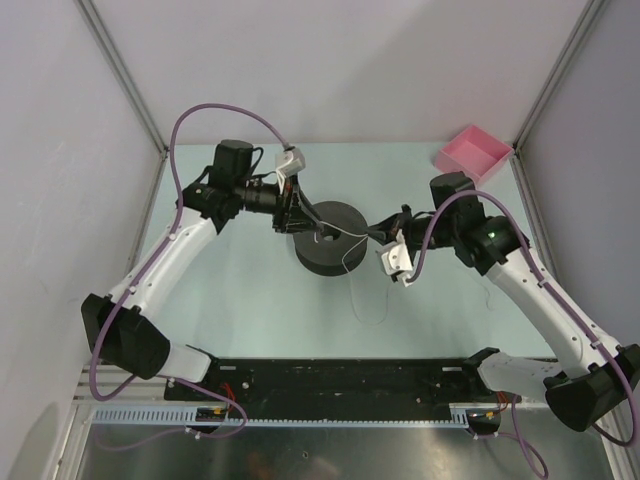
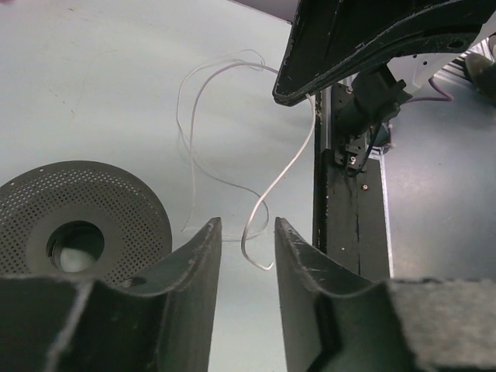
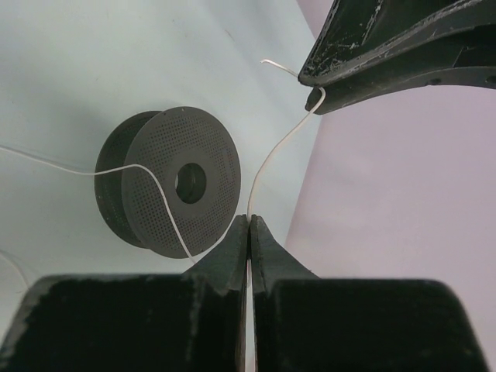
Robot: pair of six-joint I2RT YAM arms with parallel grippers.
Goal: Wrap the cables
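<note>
Matt plastics on a smooth, pale tabletop.
We found the spool [image 3: 205, 147] matt dark-grey plastic with perforated flanges, the wire [image 3: 267, 160] smooth and whitish, the fingers [image 3: 221, 260] of the right gripper [image 3: 249, 223] scuffed black plastic, and the table [image 1: 250, 300] faintly sheened.

- wire [image 3: 267, 160]: whitish
- spool [image 3: 182, 182]: dark grey, flange dotted with fine holes
- tray [image 1: 472, 152]: pink
- table [image 1: 260, 300]: pale green
- arm cables [image 1: 215, 110]: purple
- walls [image 1: 350, 60]: plain pale grey

The top camera looks down from behind. Wrist cameras peer closely past the left gripper [image 2: 246, 226] and right gripper [image 3: 249, 220]; all share the spool [image 1: 328, 240].
</note>
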